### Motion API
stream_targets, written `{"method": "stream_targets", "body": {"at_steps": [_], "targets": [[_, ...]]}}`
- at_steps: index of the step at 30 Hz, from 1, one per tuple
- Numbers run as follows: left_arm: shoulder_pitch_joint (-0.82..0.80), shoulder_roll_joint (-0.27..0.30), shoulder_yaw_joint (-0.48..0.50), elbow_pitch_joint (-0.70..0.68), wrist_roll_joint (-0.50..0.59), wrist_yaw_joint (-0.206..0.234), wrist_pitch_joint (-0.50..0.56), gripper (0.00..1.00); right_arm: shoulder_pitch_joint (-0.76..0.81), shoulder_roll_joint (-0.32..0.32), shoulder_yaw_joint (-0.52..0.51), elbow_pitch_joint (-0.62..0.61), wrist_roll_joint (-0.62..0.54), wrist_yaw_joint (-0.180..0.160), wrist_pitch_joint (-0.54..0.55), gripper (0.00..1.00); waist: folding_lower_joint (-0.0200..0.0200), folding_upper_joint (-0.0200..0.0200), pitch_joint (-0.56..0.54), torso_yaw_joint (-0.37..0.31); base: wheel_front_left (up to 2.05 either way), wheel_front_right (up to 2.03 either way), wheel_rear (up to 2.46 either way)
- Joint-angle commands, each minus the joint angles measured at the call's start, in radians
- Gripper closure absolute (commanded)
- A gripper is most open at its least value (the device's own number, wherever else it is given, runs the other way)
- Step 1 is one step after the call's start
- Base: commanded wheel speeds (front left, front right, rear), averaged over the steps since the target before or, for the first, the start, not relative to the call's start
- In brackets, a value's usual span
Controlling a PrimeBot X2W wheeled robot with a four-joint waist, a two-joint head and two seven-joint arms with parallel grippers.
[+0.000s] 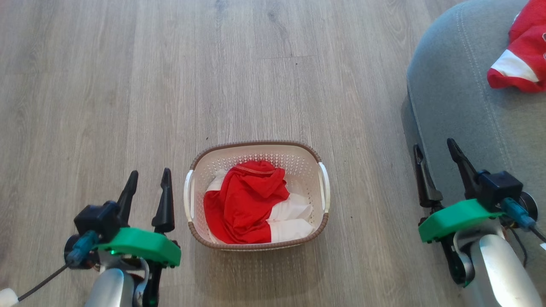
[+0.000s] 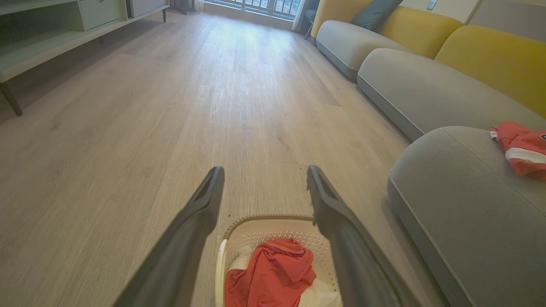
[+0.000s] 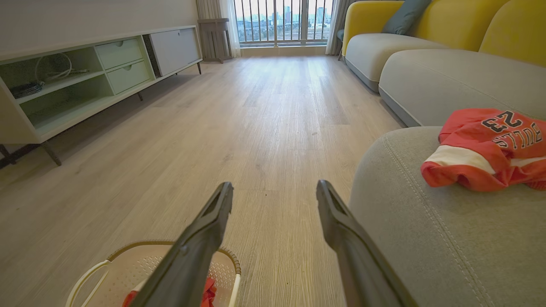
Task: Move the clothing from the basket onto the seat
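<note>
A cream basket [image 1: 322,213] with a brown rim stands on the wooden floor, straight ahead in the head view. Inside it lies a crumpled red and white garment [image 1: 249,202], also seen as clothing [image 2: 273,273] in the left wrist view. A second red garment [image 1: 522,51] with dark lettering [image 3: 509,123] rests on the grey seat [image 1: 460,98] at the right. My left gripper [image 1: 147,181] hovers open to the left of the basket. My right gripper [image 1: 435,155] is open beside the seat's front edge. Neither holds anything.
Wooden floor [image 1: 128,85] stretches ahead. A long grey and yellow sofa [image 3: 426,55] runs along the right, beyond the seat. A pale green low cabinet [image 3: 85,81] stands along the left wall. A barred window [image 3: 281,21] is at the far end.
</note>
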Motion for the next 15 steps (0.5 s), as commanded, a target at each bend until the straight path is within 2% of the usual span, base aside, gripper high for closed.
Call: {"method": "stream_targets", "body": {"at_steps": [1, 15], "targets": [[-0.035, 0.004, 0.029, -0.031, 0.004, -0.001, -0.009, 0.0, -0.025, 0.004, 0.016, -0.028, -0.004, 0.0, -0.007, 0.0, 0.0, 0.0, -0.002, 0.0, 0.0, 0.0, 0.0], [-0.037, 0.004, 0.023, -0.041, 0.004, 0.008, -0.01, 0.0, -0.023, 0.004, 0.015, -0.033, -0.005, 0.0, -0.007, 0.0, 0.0, 0.0, 0.005, 0.002, 0.0, 0.0, 0.0]]}}
